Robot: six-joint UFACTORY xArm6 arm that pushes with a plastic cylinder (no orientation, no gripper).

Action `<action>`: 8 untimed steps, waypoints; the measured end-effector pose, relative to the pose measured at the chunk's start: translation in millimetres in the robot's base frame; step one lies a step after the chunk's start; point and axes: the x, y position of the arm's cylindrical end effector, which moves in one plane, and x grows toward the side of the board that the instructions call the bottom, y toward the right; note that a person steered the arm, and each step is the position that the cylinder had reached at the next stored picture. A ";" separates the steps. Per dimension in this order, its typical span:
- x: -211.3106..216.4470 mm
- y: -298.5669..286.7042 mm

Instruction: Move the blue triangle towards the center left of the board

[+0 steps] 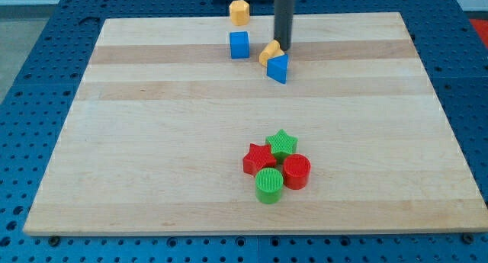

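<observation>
The blue triangle lies in the upper middle of the wooden board. A yellow block touches its upper left side. My tip stands just above the blue triangle and to the right of the yellow block, close to both. A blue cube sits to the left of them. A yellow hexagon block sits at the board's top edge.
A cluster lies in the lower middle: a red star, a green star, a red cylinder and a green cylinder, all touching. A blue perforated table surrounds the board.
</observation>
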 end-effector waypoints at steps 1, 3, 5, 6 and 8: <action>50.6 0.6; 138.3 -64.2; 119.4 23.0; 106.7 32.7; 78.3 28.9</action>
